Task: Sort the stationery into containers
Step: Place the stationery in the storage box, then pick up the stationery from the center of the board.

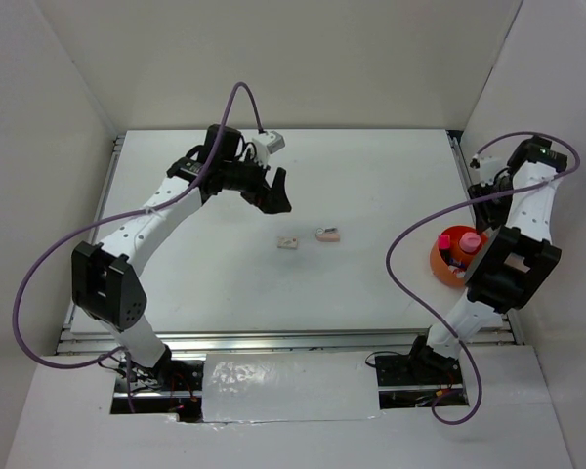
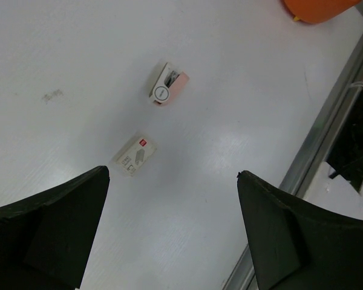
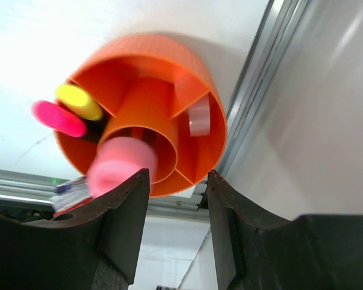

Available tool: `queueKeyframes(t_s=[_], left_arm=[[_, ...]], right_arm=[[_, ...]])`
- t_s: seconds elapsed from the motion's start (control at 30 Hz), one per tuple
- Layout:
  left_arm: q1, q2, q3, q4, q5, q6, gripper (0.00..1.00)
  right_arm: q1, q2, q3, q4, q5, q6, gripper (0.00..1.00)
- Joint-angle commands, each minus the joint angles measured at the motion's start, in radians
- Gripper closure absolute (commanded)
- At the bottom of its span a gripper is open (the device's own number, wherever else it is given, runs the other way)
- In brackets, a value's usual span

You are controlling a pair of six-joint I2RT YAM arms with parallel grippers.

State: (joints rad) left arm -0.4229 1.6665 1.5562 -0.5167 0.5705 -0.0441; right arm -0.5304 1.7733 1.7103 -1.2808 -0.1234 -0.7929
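Note:
Two small things lie mid-table: a whitish box of staples and a pink-and-white stapler. My left gripper hovers open behind and to the left of them, with nothing between its fingers. The orange container stands at the right edge. It holds a pink tube in its centre well, highlighters with a yellow cap and a pink cap, a clear tape ring, and pens. My right gripper sits just above the container, open, with the tube beside one finger.
A metal rail borders the table just right of the container, and a white wall rises beyond it. The table's front rail shows in the left wrist view. White walls enclose the table at the left and the back.

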Motion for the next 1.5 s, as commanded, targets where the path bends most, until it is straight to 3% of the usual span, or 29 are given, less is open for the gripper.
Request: queueKeyframes(t_s=[0.0, 0.13, 0.37, 0.8, 1.07, 1.33, 1.47], left_arm=[[-0.065, 0.025, 0.025, 0.004, -0.133, 0.134, 0.01], [-0.137, 0.073, -0.007, -0.009, -0.247, 0.19, 0.09], [-0.159, 0.243, -0.012, -0.011, -0.282, 0.332, 0.2], [-0.122, 0.377, -0.025, -0.026, -0.284, 0.529, 0.25], [-0.125, 0.348, -0.11, 0.066, -0.219, 0.584, 0.26], [-0.126, 0.331, -0.169, 0.125, -0.198, 0.625, 0.36], [-0.146, 0.317, -0.209, 0.19, -0.233, 0.621, 0.33]], right_arm=[[0.042, -0.073, 0.147, -0.081, -0.085, 0.046, 0.5], [0.087, -0.124, 0.216, -0.117, -0.185, 0.104, 0.51], [0.191, -0.199, 0.204, -0.15, -0.352, 0.202, 0.51], [0.244, -0.195, 0.176, -0.147, -0.363, 0.25, 0.51], [0.279, -0.189, 0.187, -0.144, -0.361, 0.279, 0.51], [0.288, -0.198, 0.176, -0.153, -0.415, 0.305, 0.51], [0.291, -0.198, 0.149, -0.161, -0.469, 0.325, 0.5]])
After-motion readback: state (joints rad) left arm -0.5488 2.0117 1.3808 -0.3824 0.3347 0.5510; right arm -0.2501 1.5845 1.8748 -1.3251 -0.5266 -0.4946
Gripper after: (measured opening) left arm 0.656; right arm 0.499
